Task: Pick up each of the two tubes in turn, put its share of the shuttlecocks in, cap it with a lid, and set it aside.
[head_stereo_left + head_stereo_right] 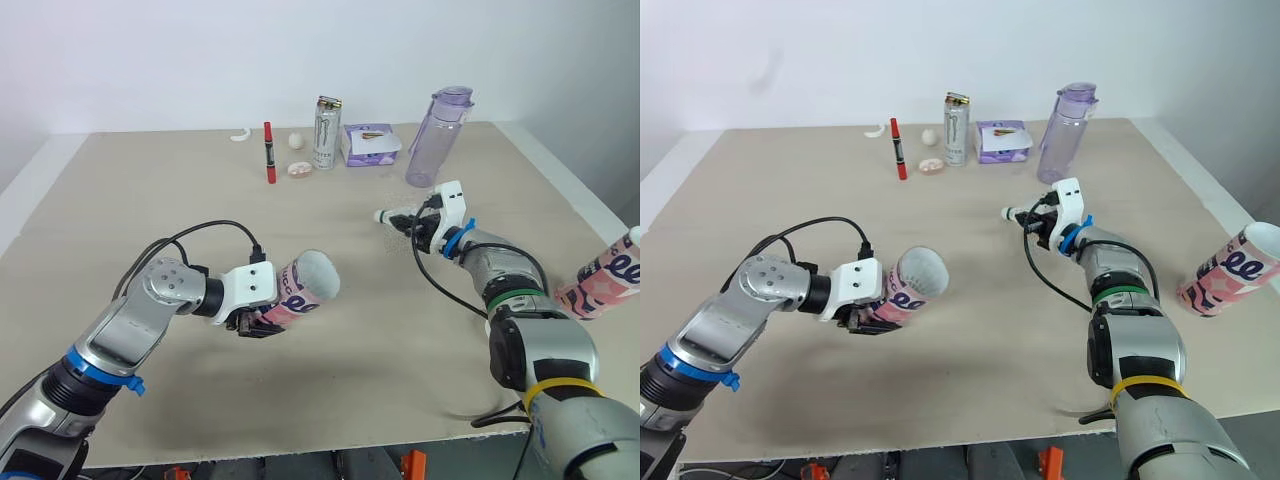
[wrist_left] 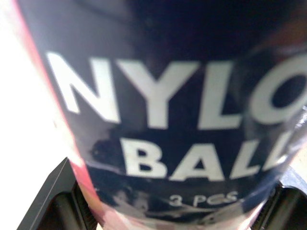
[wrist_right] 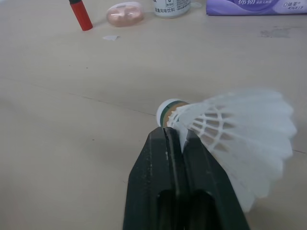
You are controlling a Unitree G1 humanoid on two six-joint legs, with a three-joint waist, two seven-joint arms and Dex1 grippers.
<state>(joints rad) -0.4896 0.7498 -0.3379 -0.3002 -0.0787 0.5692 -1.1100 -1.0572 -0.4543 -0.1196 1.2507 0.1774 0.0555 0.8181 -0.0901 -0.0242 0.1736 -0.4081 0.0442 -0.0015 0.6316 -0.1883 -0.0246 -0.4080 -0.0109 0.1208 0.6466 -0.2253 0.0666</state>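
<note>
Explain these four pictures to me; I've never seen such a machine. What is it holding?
This is a humanoid robot with two arms, each ending in a two-fingered gripper. Two pictures come from cameras in its head, looking down over the arms; the other two come from a camera on each wrist. The left gripper is shut on a pink tube, whose label the left wrist picture shows up close. The right gripper pinches a white shuttlecock by its skirt, just behind the cork. A second tube rests near the right edge of the table. At the back are a can, a purple bottle, a tissue pack and a red pen.
</note>
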